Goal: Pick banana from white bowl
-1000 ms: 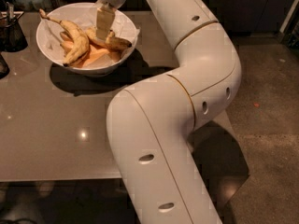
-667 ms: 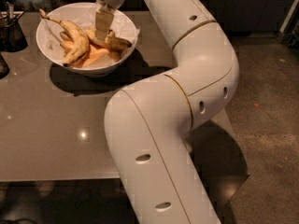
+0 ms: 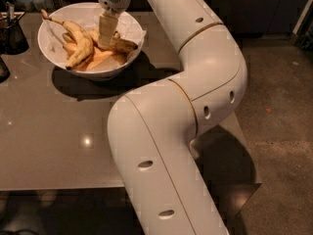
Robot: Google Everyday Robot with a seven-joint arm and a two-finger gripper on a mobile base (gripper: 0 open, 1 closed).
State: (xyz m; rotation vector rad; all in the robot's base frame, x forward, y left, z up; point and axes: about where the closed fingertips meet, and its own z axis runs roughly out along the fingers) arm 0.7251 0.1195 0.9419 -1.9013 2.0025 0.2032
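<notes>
Since the earlier frame, only a slight leftward shift of the arm and a slight lowering of the gripper are seen. The gripper [image 3: 107, 43] is brought slightly lower, down inside the bowl [image 3: 129, 25], and the fruit is unmoved. The gripper is pointed straight down from the wrist at the top edge of the view, and its tip is seen over the left half of the banana [image 3: 125, 45]. It is partly open, but whether anything is held by it cannot be told.

The banana is laid low across the right side of the bowl, nearly level, with its dark tip turned toward the right rim. Pale orange-yellow pieces [image 3: 100, 58] are spread over the bowl's bottom just in front of it. A curved banana [image 3: 80, 45] is laid to the left of the gripper, its long thin stem carried up over the left rim.

The bowl is stood near the far edge of the grey table [image 3: 49, 126]. A dark container [image 3: 11, 33] is seen left of the bowl, apart from it. Dark floor [image 3: 279, 111] is shown to the right of the table.
</notes>
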